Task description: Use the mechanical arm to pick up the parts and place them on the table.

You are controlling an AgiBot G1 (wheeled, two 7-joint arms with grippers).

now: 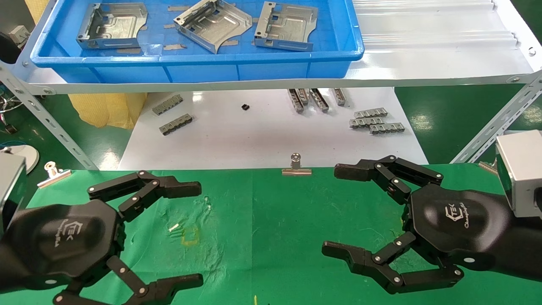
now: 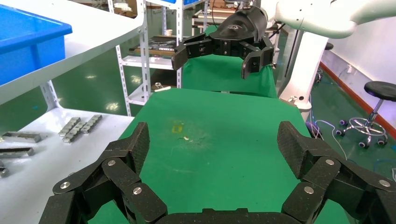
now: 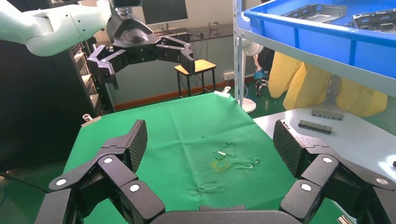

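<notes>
Three silvery sheet-metal parts lie in the blue tray (image 1: 199, 67) on the upper shelf: one at the left (image 1: 112, 25), one in the middle (image 1: 213, 23), one at the right (image 1: 286, 26). My left gripper (image 1: 200, 233) is open and empty, hovering over the green cloth table (image 1: 271, 220) at the near left. My right gripper (image 1: 334, 209) is open and empty over the table at the near right. Each wrist view looks across the green cloth (image 2: 219, 135) (image 3: 187, 140) at the other arm's gripper. The parts' edges show in the tray in the right wrist view (image 3: 317, 10).
A white board (image 1: 254, 131) lies below the shelf with small grey slotted strips at its left (image 1: 171, 113) and right (image 1: 374, 120). Binder clips (image 1: 296, 165) (image 1: 53, 171) hold the cloth's far edge. Angled shelf struts (image 1: 46, 123) (image 1: 495, 127) stand at both sides.
</notes>
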